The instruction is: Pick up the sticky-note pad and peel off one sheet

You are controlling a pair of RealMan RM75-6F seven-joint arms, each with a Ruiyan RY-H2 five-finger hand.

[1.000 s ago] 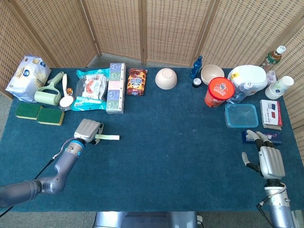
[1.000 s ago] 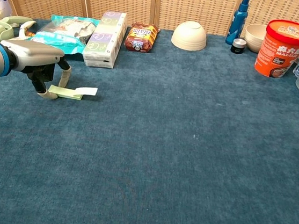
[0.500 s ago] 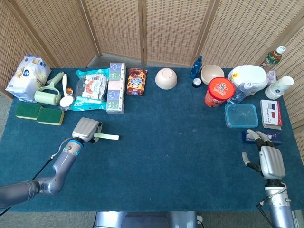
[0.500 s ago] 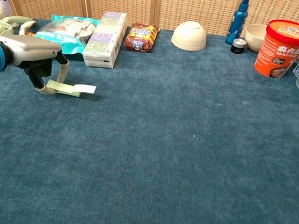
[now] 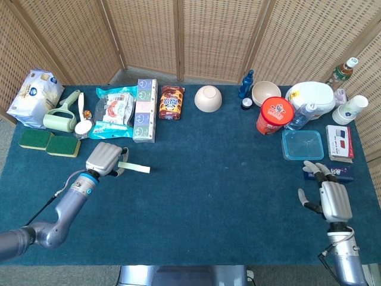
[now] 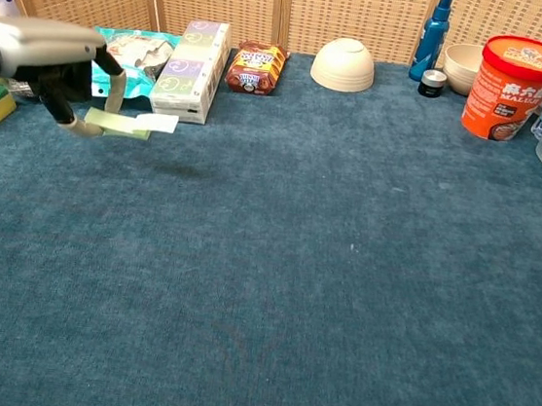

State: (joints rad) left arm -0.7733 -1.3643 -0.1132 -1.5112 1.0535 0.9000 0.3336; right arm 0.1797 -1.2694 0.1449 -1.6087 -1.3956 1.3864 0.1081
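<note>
Your left hand [image 6: 47, 65] holds the sticky-note pad [image 6: 123, 123] above the left part of the table, its long axis pointing toward your open, empty right hand [image 5: 329, 196], well apart.

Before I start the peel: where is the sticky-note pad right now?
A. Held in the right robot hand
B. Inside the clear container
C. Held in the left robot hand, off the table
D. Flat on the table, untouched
C: the left robot hand holds the pad clear of the table, with its shadow on the cloth below in the chest view.
</note>
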